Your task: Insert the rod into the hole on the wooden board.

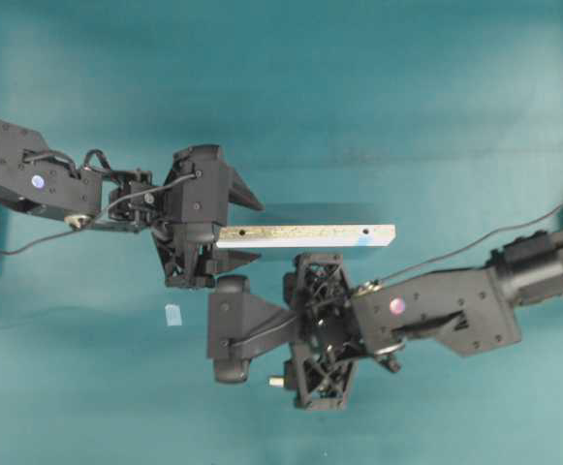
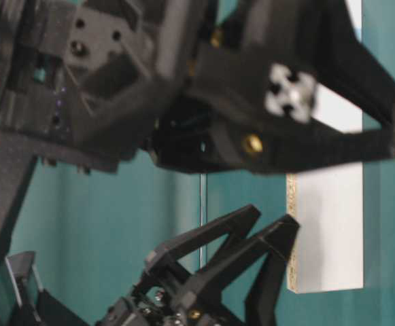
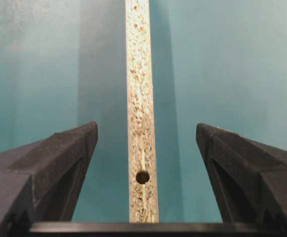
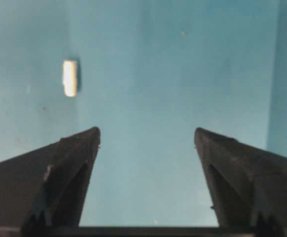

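Right claw [image 4: 147,136], jaws apart and empty, faces the rod [image 4: 70,78], which lies ahead and left of its gap, long axis along the view's vertical; probably the pale piece on open bench [image 1: 407,87]. Left claw [image 3: 146,136], jaws apart, straddles the wooden board [image 3: 141,98] without touching; hole with a light-blue patch beside it at the far end

No text, label, brand name or number can be read in any of the views. The only marks are wordless: a small round sticker [image 1: 38,181] on the arm at the left of the overhead frame, another round sticker [image 1: 396,306] on the arm at the lower right, and a light-blue patch beside the hole [image 1: 365,233] near the right end of the wooden board [image 1: 305,235].
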